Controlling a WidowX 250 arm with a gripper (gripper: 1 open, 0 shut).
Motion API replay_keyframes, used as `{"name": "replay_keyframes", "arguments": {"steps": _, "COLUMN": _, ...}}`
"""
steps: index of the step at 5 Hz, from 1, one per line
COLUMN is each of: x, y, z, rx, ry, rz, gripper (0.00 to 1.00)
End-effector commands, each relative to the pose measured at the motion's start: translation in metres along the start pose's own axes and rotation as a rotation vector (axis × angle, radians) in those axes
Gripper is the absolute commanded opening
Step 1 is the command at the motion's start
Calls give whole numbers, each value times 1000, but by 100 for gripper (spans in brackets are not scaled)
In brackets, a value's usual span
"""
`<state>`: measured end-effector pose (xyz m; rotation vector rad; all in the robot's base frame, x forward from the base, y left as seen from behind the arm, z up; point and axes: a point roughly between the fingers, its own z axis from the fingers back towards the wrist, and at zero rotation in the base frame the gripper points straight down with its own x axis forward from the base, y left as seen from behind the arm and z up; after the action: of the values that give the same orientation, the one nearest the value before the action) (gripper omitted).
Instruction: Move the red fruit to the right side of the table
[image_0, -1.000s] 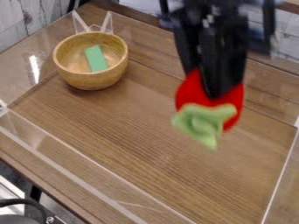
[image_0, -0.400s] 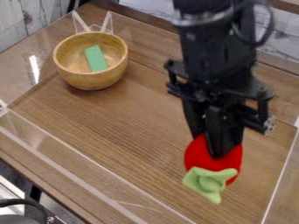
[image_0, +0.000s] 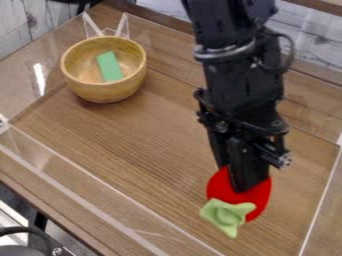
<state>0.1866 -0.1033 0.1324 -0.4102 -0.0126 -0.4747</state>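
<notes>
Right now your gripper (image_0: 242, 186) is clamped tight on the red fruit (image_0: 245, 197), low over the table (image_0: 120, 150), well apart from the wooden bowl (image_0: 104, 71), toward the right wall.

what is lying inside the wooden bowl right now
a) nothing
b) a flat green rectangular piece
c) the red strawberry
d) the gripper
b: a flat green piece lies in the wooden bowl, while the red fruit is under the gripper at the right of the table.
</notes>
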Motion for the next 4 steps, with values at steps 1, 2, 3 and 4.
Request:
{"name": "replay_keyframes", "arguments": {"steps": 1, "x": 6, "y": 5, "z": 1, "rx": -9, "ry": -21, "rz": -47, "gripper": 0}}
{"name": "replay_keyframes", "arguments": {"steps": 2, "x": 11, "y": 23, "z": -10, "rx": -7, "ry": -54, "rz": 0, "gripper": 0}}
{"name": "replay_keyframes", "arguments": {"steps": 3, "x": 15, "y": 39, "z": -22, "rx": -11, "ry": -73, "rz": 30, "gripper": 0}}
{"name": "replay_keyframes", "arguments": {"steps": 4, "x": 30, "y": 41, "z": -41, "rx": -19, "ry": -78, "rz": 40, "gripper": 0}}
